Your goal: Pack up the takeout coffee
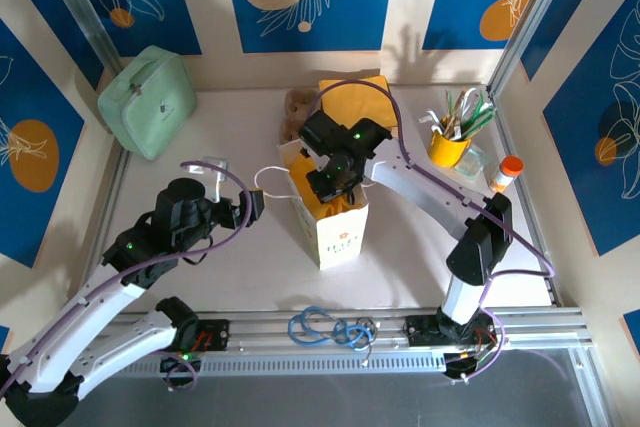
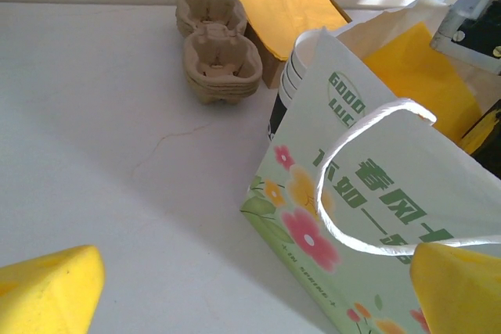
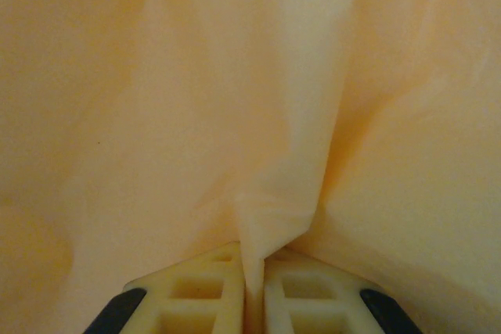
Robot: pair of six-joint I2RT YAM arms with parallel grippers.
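Takeout coffee: I can't tell where it is from these views. Right gripper (image 3: 253,275) is down in the mouth of the paper bag (image 1: 340,232) at centre of the top view. On its wrist cam the gripper is nearly closed, with a fold of the yellow paper (image 3: 258,115) pinched in the narrow gap. The bag stands upright mid-bench (image 1: 230,267), floral print and green lettering on its side, yellow paper lining the top. Left gripper (image 2: 254,291) is wide, holding nothing; I see its yellow fingertips (image 2: 51,291) in the lower corners of the left wrist frame, facing the bag's side and the white cord handle (image 2: 368,185). Just behind the bag is a stack of white cups (image 2: 301,64). Further up the frame are pulp cup carriers (image 2: 219,56) beside a stack of yellow napkins (image 2: 286,9). Top view, upper left: mint green case (image 1: 148,99). Right side: yellow mug (image 1: 450,142) with utensils, orange-capped bottle (image 1: 508,172) near it. Blue cable (image 1: 330,327) lies on the bottom rail.
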